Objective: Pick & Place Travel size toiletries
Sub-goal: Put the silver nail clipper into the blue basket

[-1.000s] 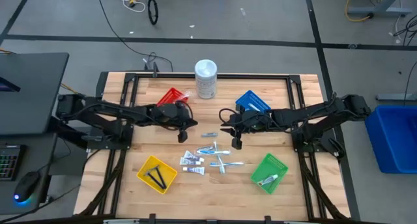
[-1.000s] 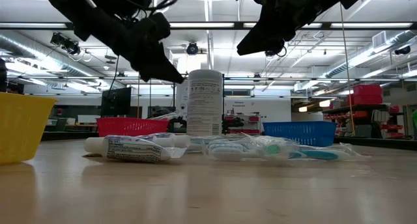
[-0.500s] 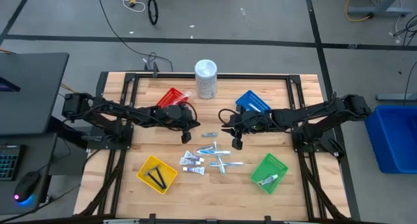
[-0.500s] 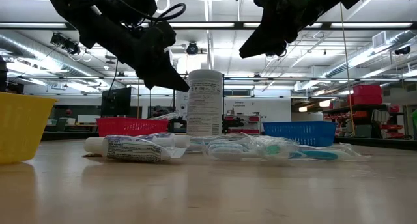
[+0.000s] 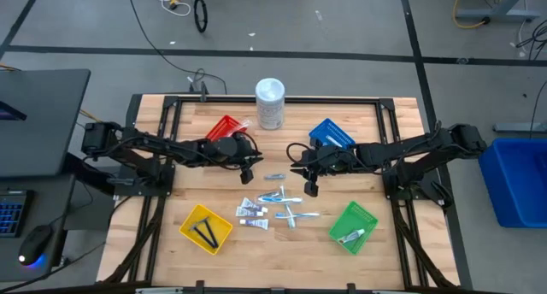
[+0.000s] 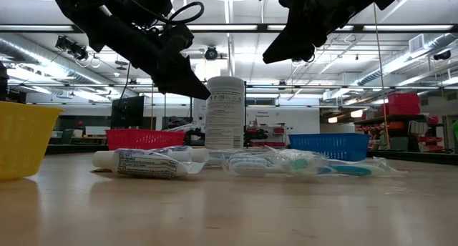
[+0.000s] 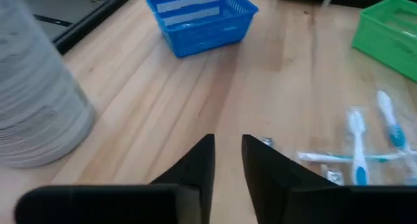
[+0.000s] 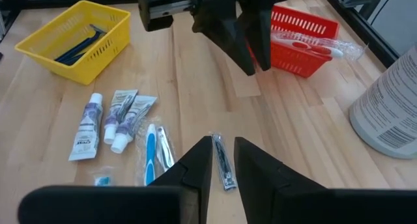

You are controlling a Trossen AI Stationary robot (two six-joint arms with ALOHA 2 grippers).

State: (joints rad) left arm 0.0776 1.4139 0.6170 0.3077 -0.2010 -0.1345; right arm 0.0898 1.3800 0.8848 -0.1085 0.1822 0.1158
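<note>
The travel size toiletries (image 5: 272, 206) lie in a loose pile on the table's middle. They include white tubes (image 8: 111, 123), blue-and-white toothbrushes (image 7: 355, 149) and one slim dark piece (image 8: 221, 162) lying apart. My left gripper (image 5: 250, 168) hangs slightly open in the air between the red basket (image 5: 226, 127) and the pile, touching nothing; it also shows in the right wrist view (image 8: 255, 69). My right gripper (image 5: 309, 190), also slightly open, hovers just right of the pile, above and near the slim dark piece, well off the table in the low view (image 6: 268, 58).
A tall white container (image 5: 270, 103) stands at the far edge. The blue basket (image 5: 332, 133) sits far right and the green basket (image 5: 353, 226), with a tube inside, near right. The yellow basket (image 5: 206, 228), near left, holds dark sticks. The red basket holds a wrapped toothbrush (image 8: 306, 45).
My left gripper has moved a little toward the table's right, away from the red basket and closer to the pile, staying up in the air. The right arm and the toiletries have kept still.
</note>
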